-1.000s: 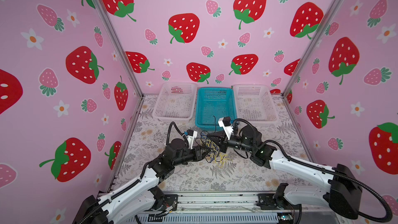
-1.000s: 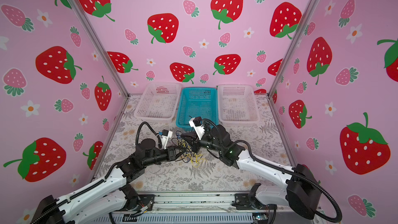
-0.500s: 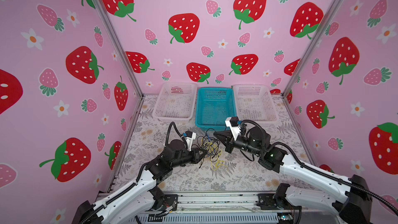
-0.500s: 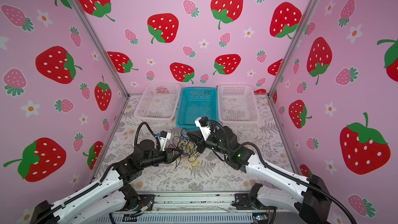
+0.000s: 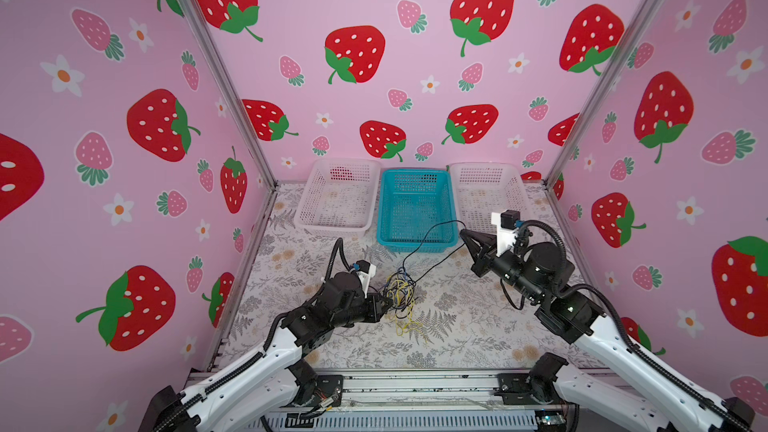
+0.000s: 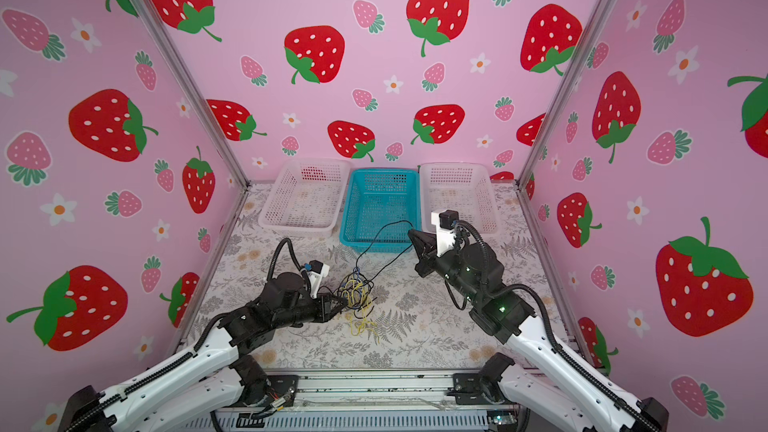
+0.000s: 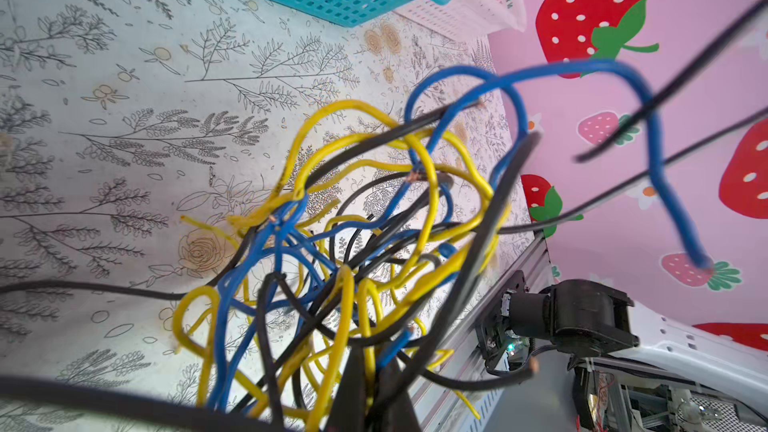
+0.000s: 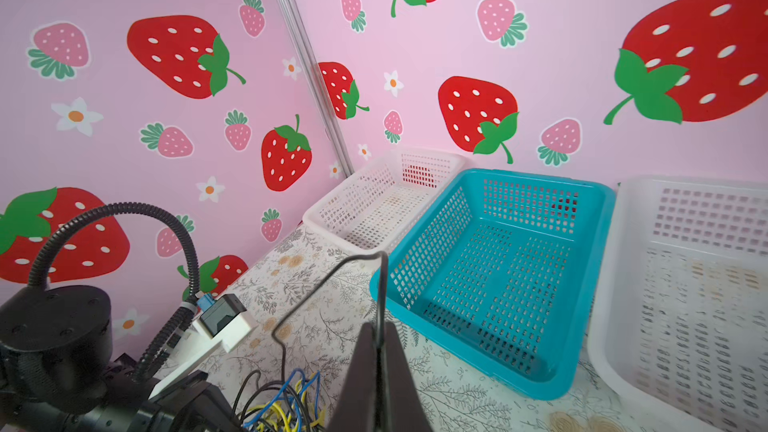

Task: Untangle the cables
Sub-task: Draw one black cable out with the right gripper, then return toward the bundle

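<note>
Cables (image 5: 401, 290) gripped by left pincer (image 5: 387, 304); right wrist view shows right pincer (image 8: 379, 331) clamping one.

We've got our right tool (image 8: 377, 338) pinched tight on a thin black cable (image 8: 309, 296) that arcs up, then drops into the blue, yellow and black tangle (image 8: 282, 407) on the floral surface (image 8: 478, 405). Blue basket (image 8: 432, 238) sits beyond, white baskets (image 8: 374, 201) flanking it.

My two top views look down from high at the front, over both arms toward the back wall, sharing nearly the whole counter (image 5: 457, 338), while my left wrist camera sits close upon the cables (image 7: 347, 309) and my right one looks past my right pincer (image 8: 379, 328) at the blue basket (image 8: 428, 243).
</note>
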`<state>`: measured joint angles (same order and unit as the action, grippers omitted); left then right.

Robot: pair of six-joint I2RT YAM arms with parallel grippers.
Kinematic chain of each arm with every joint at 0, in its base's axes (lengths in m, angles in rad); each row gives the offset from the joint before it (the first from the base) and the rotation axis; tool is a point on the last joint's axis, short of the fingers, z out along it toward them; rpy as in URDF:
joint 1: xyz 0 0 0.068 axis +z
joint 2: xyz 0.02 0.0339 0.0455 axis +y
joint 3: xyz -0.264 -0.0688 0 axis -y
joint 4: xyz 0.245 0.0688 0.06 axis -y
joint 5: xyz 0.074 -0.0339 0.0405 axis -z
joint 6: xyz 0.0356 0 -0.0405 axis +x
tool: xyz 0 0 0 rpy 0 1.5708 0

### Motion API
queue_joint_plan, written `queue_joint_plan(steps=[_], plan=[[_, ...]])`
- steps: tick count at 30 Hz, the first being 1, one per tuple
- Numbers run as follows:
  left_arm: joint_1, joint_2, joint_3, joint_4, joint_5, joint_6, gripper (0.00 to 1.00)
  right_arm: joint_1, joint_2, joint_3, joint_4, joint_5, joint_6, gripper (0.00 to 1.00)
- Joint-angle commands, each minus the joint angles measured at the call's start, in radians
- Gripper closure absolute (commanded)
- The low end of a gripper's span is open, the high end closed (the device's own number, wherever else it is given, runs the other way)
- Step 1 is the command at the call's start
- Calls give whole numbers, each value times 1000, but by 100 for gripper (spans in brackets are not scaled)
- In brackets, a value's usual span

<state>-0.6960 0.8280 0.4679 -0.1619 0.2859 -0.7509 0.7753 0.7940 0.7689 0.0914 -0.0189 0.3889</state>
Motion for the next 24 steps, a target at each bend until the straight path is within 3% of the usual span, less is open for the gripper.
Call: queue_joint_plan(steps=[1, 7, 17, 24], plan=[[4, 17, -14, -64, -62, 20, 100, -22, -65, 74, -35, 70, 5, 100], [10, 54, -15, -56, -74, 19, 100, -22, -170, 171, -111, 165, -24, 100], [22, 102, -5, -69, -119, 10, 100, -21, -177, 315, -212, 182, -82, 100], [38, 120, -29, 18, -52, -17, 100, -22, -103, 316, -254, 32, -44, 100]])
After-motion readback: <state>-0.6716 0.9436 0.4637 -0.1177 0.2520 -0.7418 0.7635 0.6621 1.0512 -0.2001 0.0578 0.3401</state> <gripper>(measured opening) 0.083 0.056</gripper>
